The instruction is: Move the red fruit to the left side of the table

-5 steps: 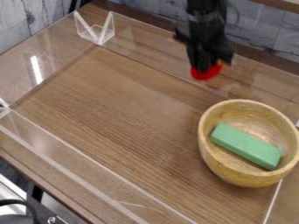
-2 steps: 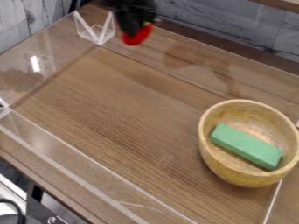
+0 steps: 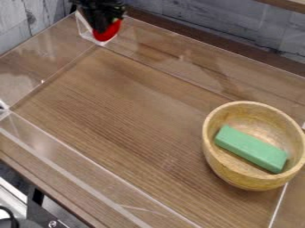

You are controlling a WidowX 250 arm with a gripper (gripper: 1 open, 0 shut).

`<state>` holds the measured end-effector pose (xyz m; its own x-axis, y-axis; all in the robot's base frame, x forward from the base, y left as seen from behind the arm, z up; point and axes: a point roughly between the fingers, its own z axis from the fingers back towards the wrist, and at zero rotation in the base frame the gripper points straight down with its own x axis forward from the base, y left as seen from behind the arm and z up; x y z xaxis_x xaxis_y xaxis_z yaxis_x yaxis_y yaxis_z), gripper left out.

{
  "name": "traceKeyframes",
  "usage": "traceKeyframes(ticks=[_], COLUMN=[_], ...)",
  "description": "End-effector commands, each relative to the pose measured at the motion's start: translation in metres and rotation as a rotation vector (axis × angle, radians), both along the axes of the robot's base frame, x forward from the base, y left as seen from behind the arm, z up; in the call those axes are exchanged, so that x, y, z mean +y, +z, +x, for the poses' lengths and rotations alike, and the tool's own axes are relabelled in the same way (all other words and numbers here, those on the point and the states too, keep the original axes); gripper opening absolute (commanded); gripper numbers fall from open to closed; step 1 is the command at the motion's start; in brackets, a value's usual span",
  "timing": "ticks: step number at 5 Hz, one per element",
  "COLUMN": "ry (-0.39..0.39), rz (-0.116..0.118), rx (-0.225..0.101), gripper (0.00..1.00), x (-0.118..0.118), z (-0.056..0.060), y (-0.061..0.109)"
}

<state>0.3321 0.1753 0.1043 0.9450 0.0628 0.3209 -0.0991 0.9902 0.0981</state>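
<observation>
At the far left corner of the brown wood-grain table [image 3: 131, 125], my black gripper [image 3: 103, 25] reaches down from the top edge of the camera view. It is shut on the red fruit [image 3: 106, 34], a small bright red round piece that shows just below the fingers. The fruit hangs slightly above the tabletop next to the clear back wall. Whether it touches the wood I cannot tell. Most of the arm is cut off by the frame's top edge.
A tan round bowl [image 3: 288, 175] stands at the right with a green rectangular block [image 3: 251, 148] lying in it. Low clear acrylic walls [image 3: 48, 151] edge the table. A grey brick wall runs behind.
The gripper has carried the red fruit from the back right, near the bowl, across the back of the table to the far left corner. The bowl and green block have not moved.
</observation>
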Motion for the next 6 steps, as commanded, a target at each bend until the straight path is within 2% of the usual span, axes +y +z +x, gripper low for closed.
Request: traceKeyframes(ticks=[1, 3, 4, 6], ry=[0.020, 0.034, 0.040, 0.051], rz=[0.042, 0.050, 0.050, 0.050], rx=[-0.050, -0.032, -0.023, -0.007], gripper=[0.00, 0.00, 1.00, 1.00], x=[0.025, 0.040, 0.043, 0.044], z=[0.009, 0.018, 0.020, 0.024], y=[0.013, -0.005, -0.010, -0.022])
